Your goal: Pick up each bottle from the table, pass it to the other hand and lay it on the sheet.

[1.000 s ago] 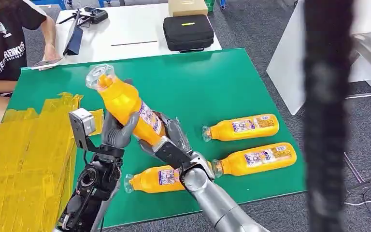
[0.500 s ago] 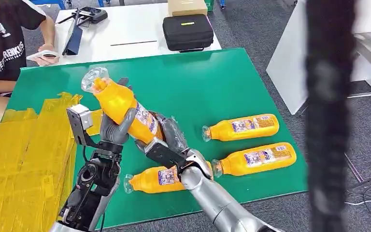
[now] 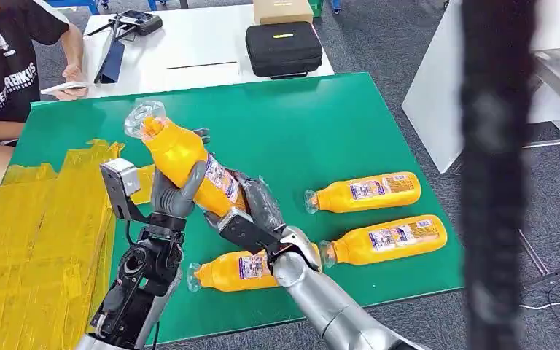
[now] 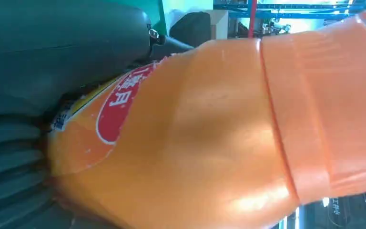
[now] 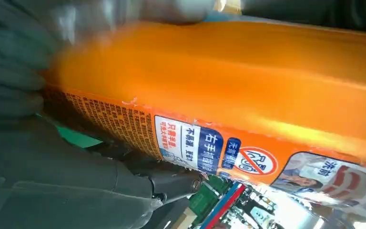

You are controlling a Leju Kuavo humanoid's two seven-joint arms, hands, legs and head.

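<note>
Both hands hold one orange bottle up over the green table. The left hand wraps its fingers around the middle of the bottle. The right hand grips the bottom end, with its silver arm reaching in from below. The bottle tilts, its clear cap pointing up and away. Three more bottles lie flat on the table. The yellow sheet lies on the left side.

Orange bottles with clear caps and white-blue-red labels; green worktop; yellow sheet; black case; grey left robot hand
</note>
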